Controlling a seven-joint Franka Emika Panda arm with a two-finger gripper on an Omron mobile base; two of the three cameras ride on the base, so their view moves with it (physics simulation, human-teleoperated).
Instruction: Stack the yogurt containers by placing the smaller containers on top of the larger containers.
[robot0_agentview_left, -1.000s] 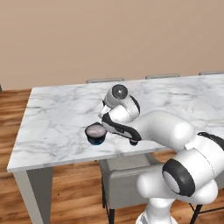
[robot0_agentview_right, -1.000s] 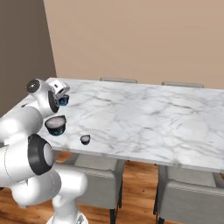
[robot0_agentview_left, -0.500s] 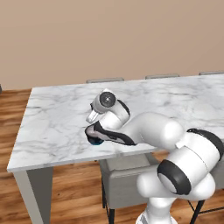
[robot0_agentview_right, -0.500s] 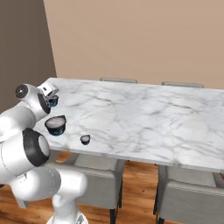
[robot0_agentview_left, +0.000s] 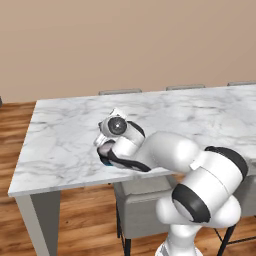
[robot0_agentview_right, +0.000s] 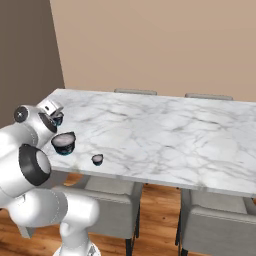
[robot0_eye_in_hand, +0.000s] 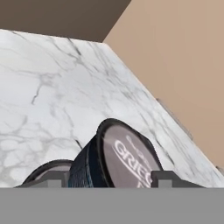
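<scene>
Over the left part of the table, the hand (robot0_eye_in_hand: 105, 179) is clamped on the medium cup (robot0_eye_in_hand: 118, 159), tilted, probably to carry it onto the large cup (robot0_agentview_right: 64, 143).

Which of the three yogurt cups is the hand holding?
The medium cup, tilted between the fingertips of the hand; the large cup and tiny cup stand free on the marble table.

Large cup (robot0_agentview_left: 106, 150) mostly behind arm
</scene>
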